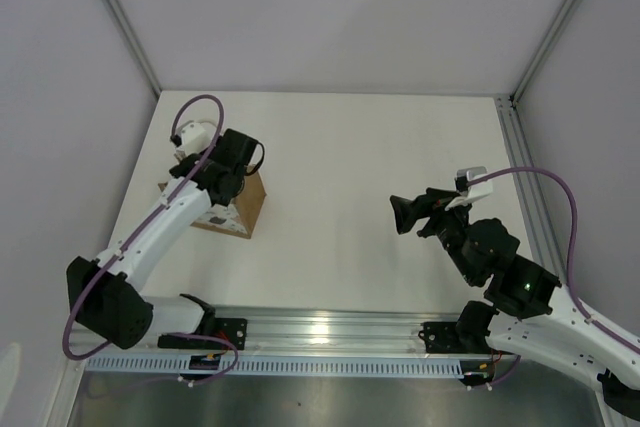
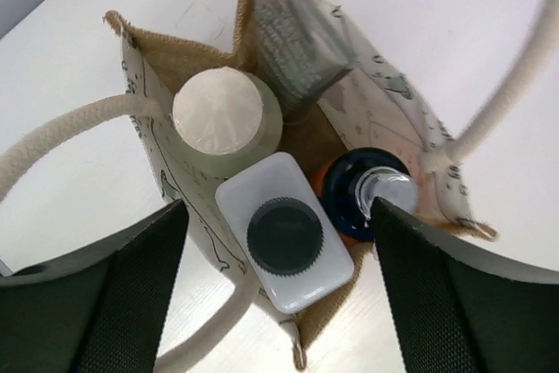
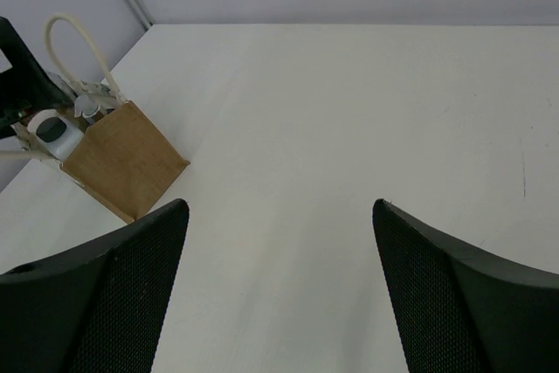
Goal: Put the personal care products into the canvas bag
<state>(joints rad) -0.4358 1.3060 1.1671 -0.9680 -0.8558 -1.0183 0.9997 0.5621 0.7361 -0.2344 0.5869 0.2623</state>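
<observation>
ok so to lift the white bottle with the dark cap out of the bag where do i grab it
Take the dark ribbed cap of the translucent white bottle, coming straight down. It stands upright in the canvas bag, its body hemmed in by the cream-capped bottle and blue-capped bottle, so only the top is free.

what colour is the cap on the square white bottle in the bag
The cap is near-black with a ribbed edge; clearest in the left wrist view.
</observation>
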